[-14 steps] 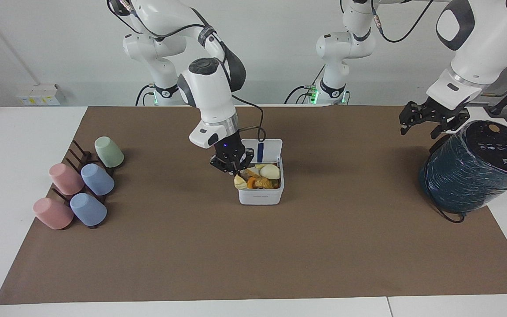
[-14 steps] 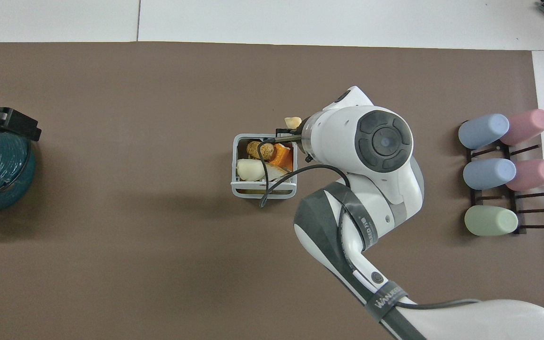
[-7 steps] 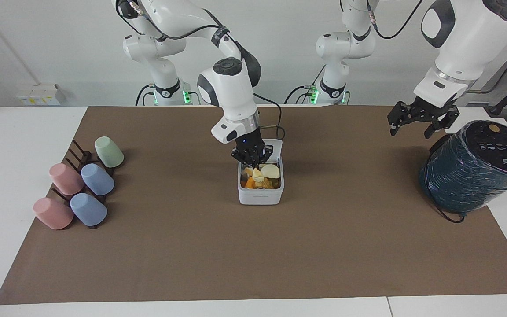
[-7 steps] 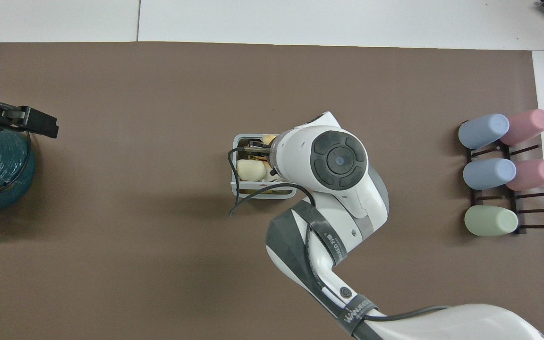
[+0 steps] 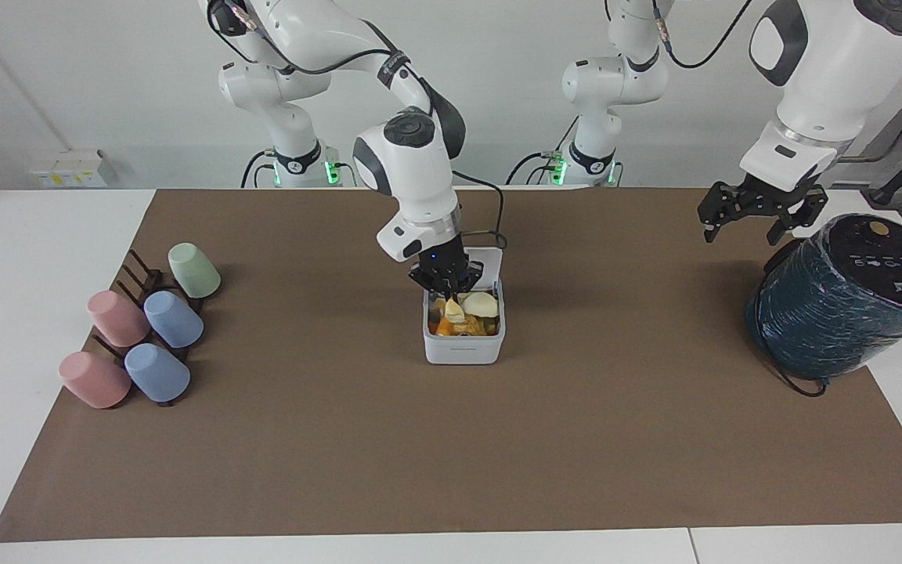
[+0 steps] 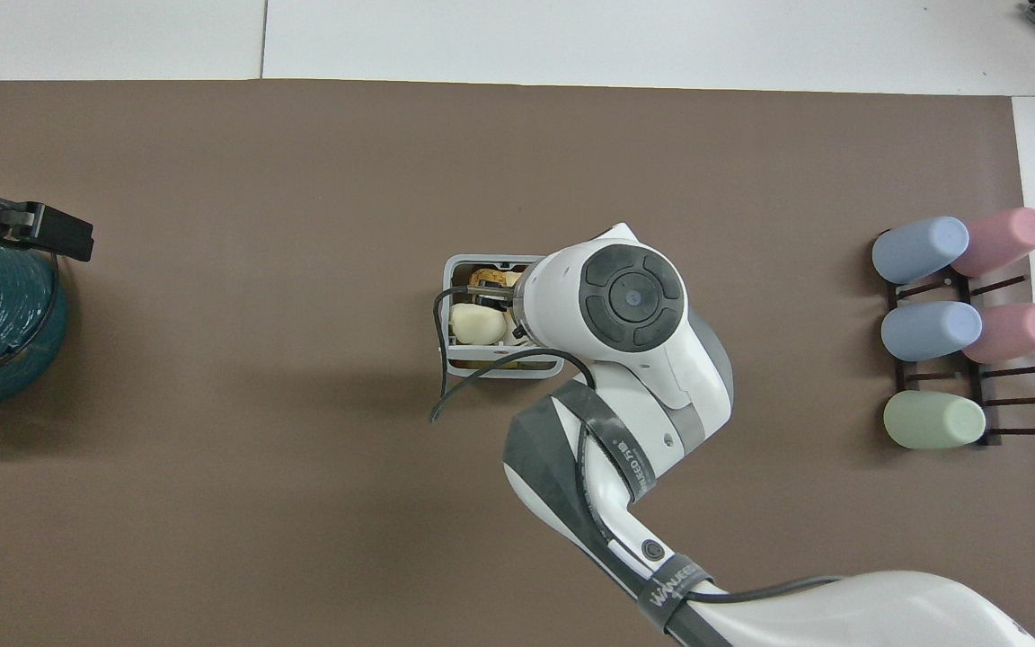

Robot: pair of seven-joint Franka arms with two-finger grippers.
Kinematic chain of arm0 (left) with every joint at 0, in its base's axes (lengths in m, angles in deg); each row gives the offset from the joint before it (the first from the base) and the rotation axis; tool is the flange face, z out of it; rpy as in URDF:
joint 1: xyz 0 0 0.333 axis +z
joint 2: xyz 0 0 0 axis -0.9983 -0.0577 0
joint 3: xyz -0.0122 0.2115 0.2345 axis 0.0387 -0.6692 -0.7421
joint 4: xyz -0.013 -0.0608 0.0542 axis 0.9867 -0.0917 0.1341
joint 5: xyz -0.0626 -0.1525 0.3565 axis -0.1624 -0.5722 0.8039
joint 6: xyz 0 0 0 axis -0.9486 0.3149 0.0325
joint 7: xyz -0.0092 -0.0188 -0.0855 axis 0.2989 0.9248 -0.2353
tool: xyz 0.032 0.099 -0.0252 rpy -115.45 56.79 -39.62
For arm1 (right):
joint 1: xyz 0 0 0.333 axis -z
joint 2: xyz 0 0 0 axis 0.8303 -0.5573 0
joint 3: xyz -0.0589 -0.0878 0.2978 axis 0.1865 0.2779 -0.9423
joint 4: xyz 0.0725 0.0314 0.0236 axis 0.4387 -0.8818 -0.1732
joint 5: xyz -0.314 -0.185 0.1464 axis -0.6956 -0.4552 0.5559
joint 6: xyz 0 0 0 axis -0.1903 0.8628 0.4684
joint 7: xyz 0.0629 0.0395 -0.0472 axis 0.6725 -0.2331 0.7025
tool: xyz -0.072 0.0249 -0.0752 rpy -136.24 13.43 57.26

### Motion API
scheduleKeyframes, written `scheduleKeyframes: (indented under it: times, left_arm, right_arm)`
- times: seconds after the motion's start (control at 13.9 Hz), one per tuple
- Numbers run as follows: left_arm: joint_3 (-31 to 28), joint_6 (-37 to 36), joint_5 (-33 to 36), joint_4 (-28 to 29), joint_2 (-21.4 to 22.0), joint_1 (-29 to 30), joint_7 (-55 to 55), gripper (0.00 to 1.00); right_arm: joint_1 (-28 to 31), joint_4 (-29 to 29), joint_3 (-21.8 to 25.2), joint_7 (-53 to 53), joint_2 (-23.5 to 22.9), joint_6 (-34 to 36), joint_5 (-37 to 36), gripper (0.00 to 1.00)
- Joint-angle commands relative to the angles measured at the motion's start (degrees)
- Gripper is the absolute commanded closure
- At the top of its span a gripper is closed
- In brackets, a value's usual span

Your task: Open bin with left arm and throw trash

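Note:
The small white bin stands in the middle of the brown mat with its lid tipped back toward the robots. Food scraps fill it, among them a cream lump and a golden-brown lump. My right gripper hangs just over the bin's open top, shut on a pale yellow piece of trash that dangles among the scraps. In the overhead view the right arm's wrist covers half of the bin. My left gripper is open and holds nothing, raised beside the dark-teal cylinder.
A big dark-teal wrapped cylinder stands at the left arm's end of the mat. A dark rack with several pastel cups lies at the right arm's end. A black cable loops from the right wrist beside the bin.
My right gripper carried the pale yellow piece from beside the bin's rim to over its open top. The left gripper shifted slightly beside the cylinder and stays open.

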Motion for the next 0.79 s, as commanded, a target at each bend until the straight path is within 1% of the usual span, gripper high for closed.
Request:
scheduleKeyframes:
  times: [0.0, 0.07, 0.14, 0.22, 0.36, 0.43, 0.72]
  left_arm:
    - [0.0, 1.8, 1.5, 2.4, 1.9, -0.5, -0.8, 0.0]
    - [0.0, 1.9, 1.5, 2.4, 1.9, -0.5, -1.1, 0.0]
    - [0.0, 2.2, 1.4, 2.5, 1.9, -0.5, -1.1, 0.0]
    - [0.0, 2.9, 1.4, 2.5, 1.9, -0.5, -1.1, 0.0]
    - [0.0, 3.0, 1.4, 2.6, 1.9, -0.7, -1.0, 0.0]
    - [0.0, 3.1, 1.4, 2.6, 1.9, -0.8, -0.9, 0.0]
    - [0.0, 3.5, 1.4, 2.8, 1.9, -0.7, -0.3, 0.0]
  right_arm:
    - [0.1, -0.7, -0.1, -1.2, 0.7, 0.8, 0.9, 0.59]
    - [0.1, -0.7, -0.2, -1.2, 0.8, 0.9, 0.9, 0.42]
    - [0.2, -0.7, -0.1, -1.2, 0.8, 0.9, 0.9, 0.31]
    - [0.2, -0.7, -0.1, -1.2, 0.7, 0.9, 0.9, 0.22]
    - [0.2, -0.6, -0.1, -1.2, 0.7, 0.8, 0.9, 0.18]
    - [0.2, -0.6, -0.1, -1.2, 0.7, 0.8, 0.9, 0.12]
    - [-0.1, -0.6, -0.2, -1.3, 0.7, 0.1, 0.8, 0.12]
